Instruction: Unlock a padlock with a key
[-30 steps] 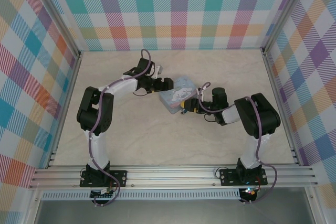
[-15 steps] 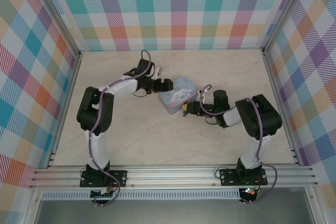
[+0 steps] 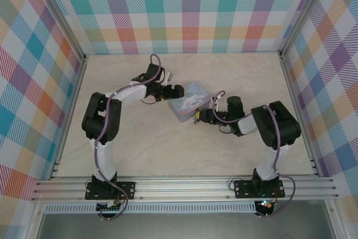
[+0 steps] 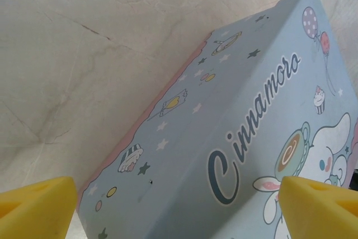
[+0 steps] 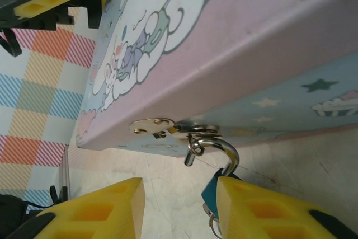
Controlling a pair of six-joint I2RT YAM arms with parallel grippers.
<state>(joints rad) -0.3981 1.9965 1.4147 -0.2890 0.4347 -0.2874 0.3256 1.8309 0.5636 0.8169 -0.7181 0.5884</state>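
Hanging from the brass-coloured hasp (image 5: 154,127) on the side wall of the Cinnamoroll tin box (image 4: 224,132), the padlock (image 5: 210,191) has its thin silvery shackle (image 5: 226,150) hooked through the hasp's loop, so its blue body dangles just below the tin's lid edge. The right gripper (image 5: 179,194) is partly open and grasps nothing. Its yellow fingers flank the lock, with the body just beside one finger, probably so they can close on it. A small wire ring (image 5: 209,220) shows under the body; whether the key sits there cannot be told. The left gripper (image 4: 178,208), jaws spread wide, hovers over the tin's lid on the side away from the hasp, apparently to brace the tin against sliding.
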